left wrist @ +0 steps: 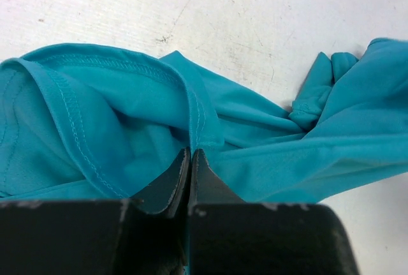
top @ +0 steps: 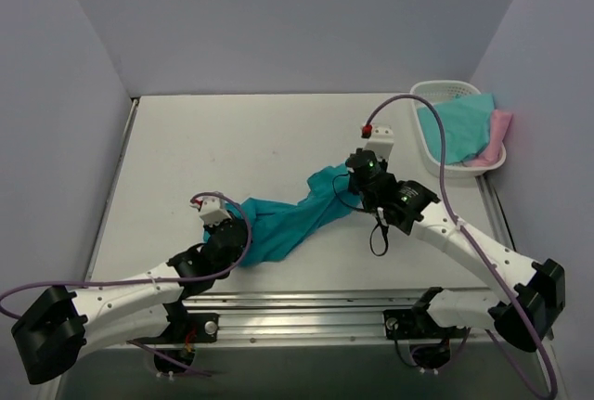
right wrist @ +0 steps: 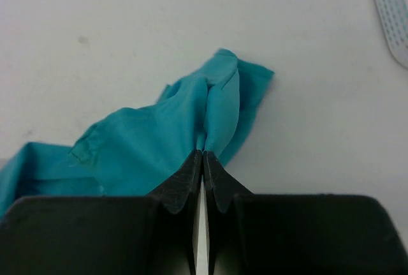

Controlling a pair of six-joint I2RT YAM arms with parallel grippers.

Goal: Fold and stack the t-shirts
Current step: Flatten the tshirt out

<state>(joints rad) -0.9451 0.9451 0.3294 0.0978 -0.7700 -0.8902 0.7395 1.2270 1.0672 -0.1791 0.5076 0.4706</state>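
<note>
A deep teal t-shirt lies bunched and stretched diagonally across the table between both arms. My left gripper is shut on its lower left end; the left wrist view shows the jaws closed on a hemmed fold of the teal t-shirt. My right gripper is shut on the upper right end; the right wrist view shows it pinching a fold of the teal t-shirt. A lighter aqua t-shirt and a pale pink t-shirt lie in the basket.
A white slotted plastic basket stands at the far right of the table, its edge showing in the right wrist view. Grey walls enclose the white table. A metal rail runs along the near edge.
</note>
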